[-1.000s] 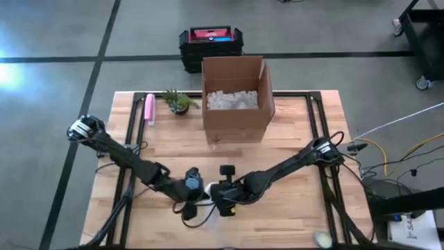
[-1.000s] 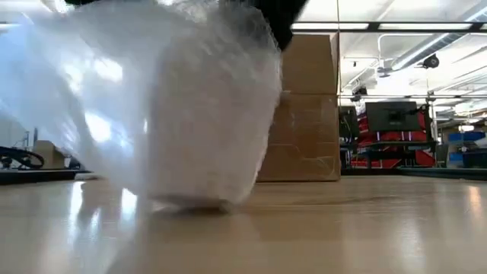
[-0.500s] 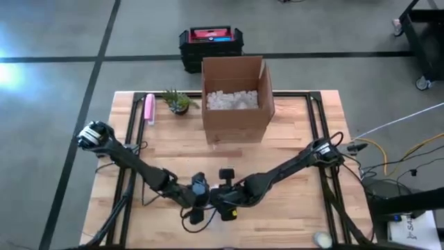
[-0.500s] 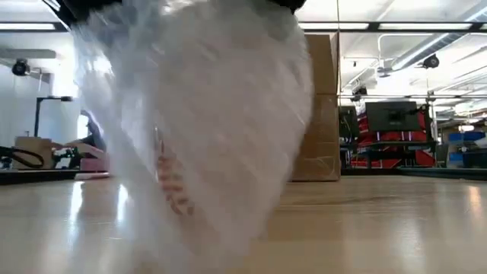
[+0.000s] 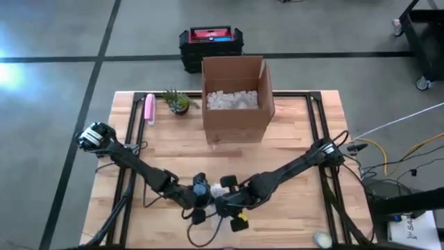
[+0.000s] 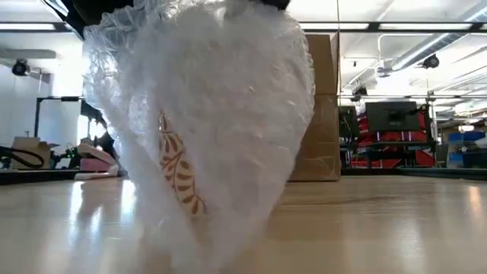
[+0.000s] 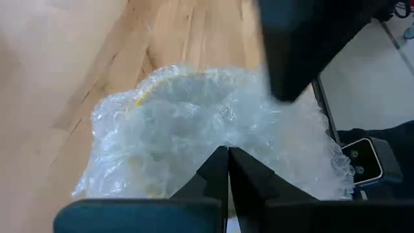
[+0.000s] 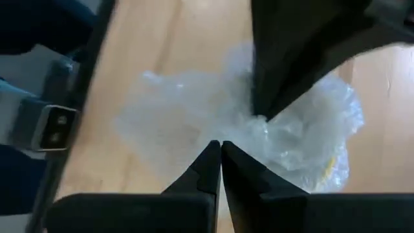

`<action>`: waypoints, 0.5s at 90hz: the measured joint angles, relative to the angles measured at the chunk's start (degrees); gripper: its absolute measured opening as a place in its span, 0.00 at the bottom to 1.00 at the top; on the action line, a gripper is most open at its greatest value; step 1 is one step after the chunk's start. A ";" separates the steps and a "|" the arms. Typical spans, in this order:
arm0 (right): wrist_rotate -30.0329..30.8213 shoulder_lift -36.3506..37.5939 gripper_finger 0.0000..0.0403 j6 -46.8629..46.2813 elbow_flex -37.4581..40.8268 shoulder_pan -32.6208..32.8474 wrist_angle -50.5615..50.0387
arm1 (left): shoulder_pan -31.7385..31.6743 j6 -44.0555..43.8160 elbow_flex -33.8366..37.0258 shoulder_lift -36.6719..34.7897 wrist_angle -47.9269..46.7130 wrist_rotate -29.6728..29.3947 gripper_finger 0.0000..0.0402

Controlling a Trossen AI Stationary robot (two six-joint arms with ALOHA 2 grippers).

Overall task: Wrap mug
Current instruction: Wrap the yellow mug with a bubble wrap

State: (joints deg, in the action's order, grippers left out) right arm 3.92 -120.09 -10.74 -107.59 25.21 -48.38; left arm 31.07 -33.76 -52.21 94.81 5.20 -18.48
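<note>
The bubble-wrapped mug (image 6: 199, 152) hung just above the bench's (image 5: 291, 132) near edge, directly beneath the left tool (image 7: 228, 158) and right tool (image 8: 220, 152), both pinched shut on the wrap's (image 7: 194, 123) gathered top.

One bubble-wrapped mug (image 6: 199, 144), one cardboard box (image 5: 236, 98), one small plant (image 5: 177, 101), two arms.

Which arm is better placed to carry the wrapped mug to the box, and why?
Probably the right. Both tools, left and right, are shut on the bubble wrap round the mug. The cardboard box lies slightly toward the right arm's side, so its path looks shorter.
</note>
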 joint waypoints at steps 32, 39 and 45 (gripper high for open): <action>2.54 -5.84 0.00 4.41 2.06 -2.69 3.57 | 0.15 0.28 -0.40 -2.93 -2.13 4.82 0.00; 2.48 -6.14 0.00 4.34 2.07 -2.94 4.50 | 1.06 -1.00 -1.34 -6.45 -7.26 7.11 0.00; 2.75 -5.87 0.00 4.24 2.27 -2.95 4.76 | 2.50 -2.06 -2.09 -9.59 -10.51 7.29 0.00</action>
State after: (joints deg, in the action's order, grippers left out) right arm 6.68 -125.96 -6.50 -105.32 22.27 -43.62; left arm 33.57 -35.81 -54.30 85.22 -5.31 -11.19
